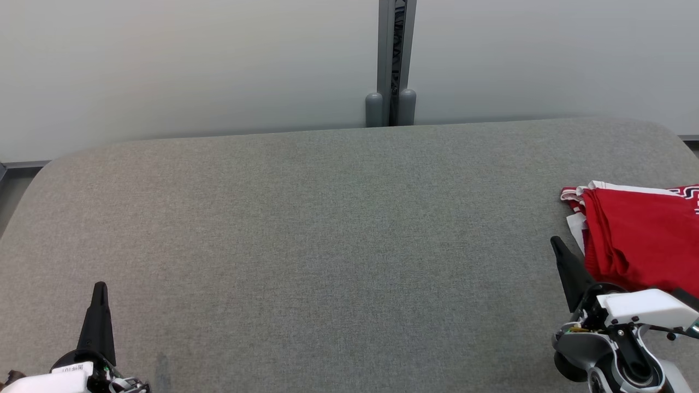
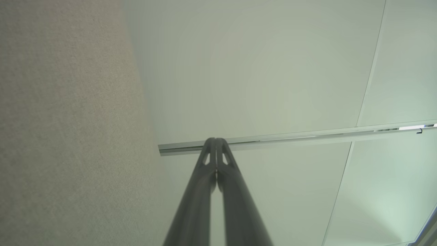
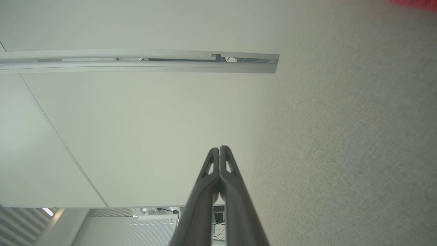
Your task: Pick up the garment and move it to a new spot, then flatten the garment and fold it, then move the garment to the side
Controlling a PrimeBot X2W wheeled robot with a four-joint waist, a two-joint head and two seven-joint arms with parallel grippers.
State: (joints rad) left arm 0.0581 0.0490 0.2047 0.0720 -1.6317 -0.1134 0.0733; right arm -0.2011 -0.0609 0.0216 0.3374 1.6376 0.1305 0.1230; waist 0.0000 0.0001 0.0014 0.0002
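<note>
Two tools rest low over a wide grey surface [image 1: 327,229] — the left tool [image 1: 100,289] at the near left corner, the right tool [image 1: 558,246] at the near right. Each has its dark fingers pressed together with nothing between them, as both wrist views confirm. The task's red garment [image 1: 639,240], trimmed in white, lies folded in flat layers at the surface's right side. It is just beside the right tool's tip, well apart from the left tool, and runs out past the head view's edge, so how near it sits to the rim cannot be told. A pale wall panel [image 1: 191,65] backs the scene. Judging by the stack's folded layers, trouble could come from a shallow pinch: catch only the top layer and the rest may trail, twist or slide off the side as it is lifted. Fingers not parted before the approach would merely shove the cloth farther right — and a one-tool lift could leave it crumpled rather than spread for folding.
</note>
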